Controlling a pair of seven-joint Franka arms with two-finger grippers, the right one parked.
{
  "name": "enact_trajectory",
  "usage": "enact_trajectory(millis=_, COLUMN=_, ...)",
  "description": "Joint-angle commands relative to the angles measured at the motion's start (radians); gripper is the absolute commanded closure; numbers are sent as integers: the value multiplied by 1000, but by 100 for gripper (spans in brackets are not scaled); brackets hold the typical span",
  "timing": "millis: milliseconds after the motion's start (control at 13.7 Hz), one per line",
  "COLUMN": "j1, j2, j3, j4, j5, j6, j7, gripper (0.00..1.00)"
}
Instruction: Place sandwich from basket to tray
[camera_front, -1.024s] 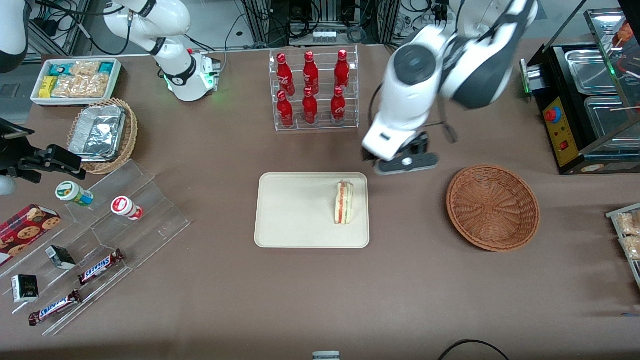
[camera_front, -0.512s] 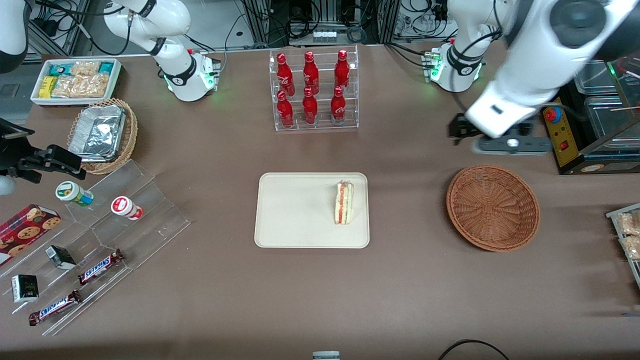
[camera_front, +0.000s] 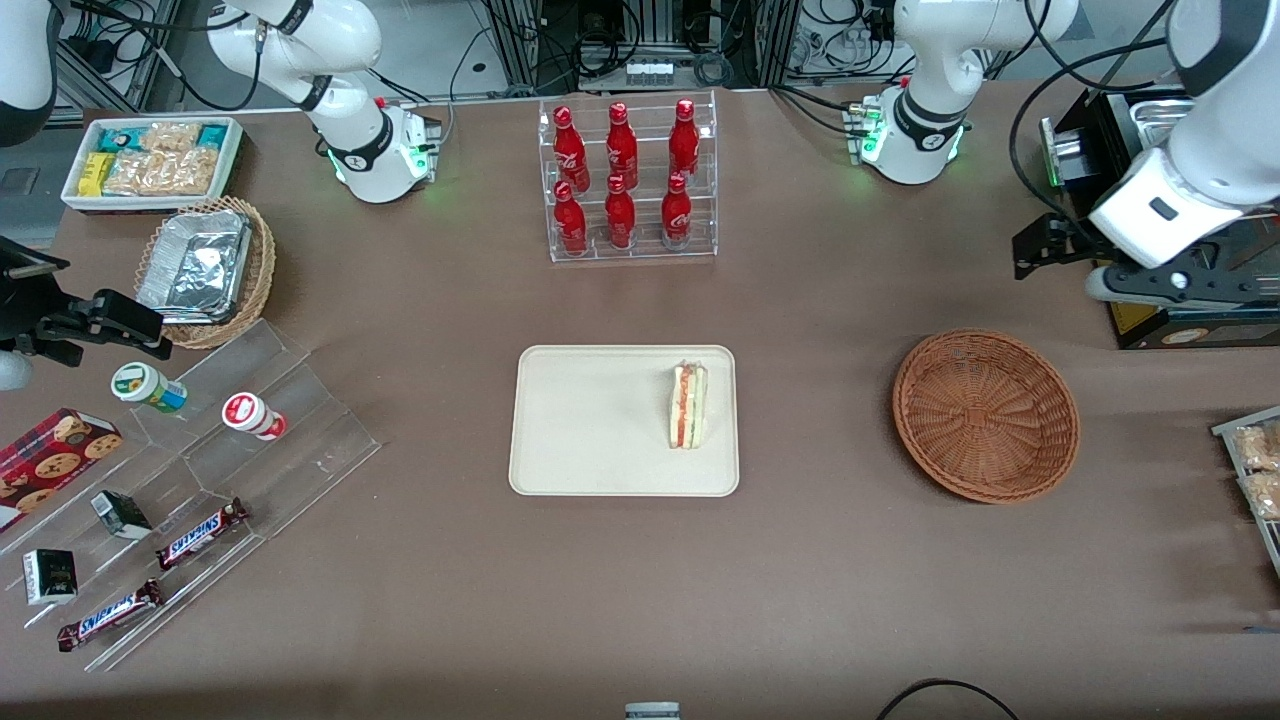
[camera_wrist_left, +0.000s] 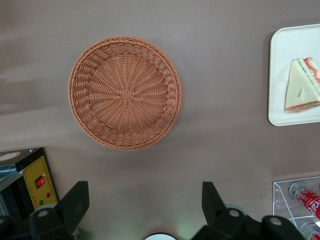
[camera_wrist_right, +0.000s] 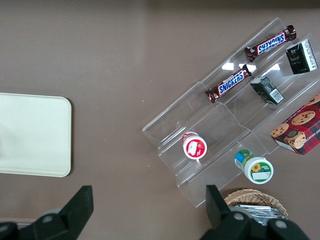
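The sandwich (camera_front: 688, 405) lies on the cream tray (camera_front: 590, 420), by the tray's edge nearest the basket. The reddish-brown basket (camera_front: 985, 415) stands empty on the table toward the working arm's end. My left gripper (camera_front: 1165, 290) hangs above the table, farther from the front camera than the basket and close to the black machine. In the left wrist view the gripper (camera_wrist_left: 144, 192) is open wide and empty, with the basket (camera_wrist_left: 125, 92), the tray (camera_wrist_left: 285, 75) and the sandwich (camera_wrist_left: 301, 87) in sight. The tray's corner also shows in the right wrist view (camera_wrist_right: 30, 135).
A clear rack of red bottles (camera_front: 628, 180) stands farther from the front camera than the tray. A black machine with a yellow panel (camera_wrist_left: 35, 182) sits beside the gripper. A clear stepped stand with snacks (camera_front: 200, 480), a tan basket with foil (camera_front: 205, 265) and a white bin (camera_front: 150, 160) lie toward the parked arm's end.
My left gripper has swung away from beside the tray, past the basket, to the black machine at the working arm's end. The sandwich, tray and basket have not moved.
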Motion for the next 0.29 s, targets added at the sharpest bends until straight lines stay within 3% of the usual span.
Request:
enact_trajectory(millis=0, j1=9, j2=25, j3=-6, j4=24, j5=-15, j6=-11, j7=17, gripper=0)
enact_trajectory(millis=220, j1=8, j2=28, j3=-6, j4=41, j5=-12, j6=-22, j7=22, gripper=0)
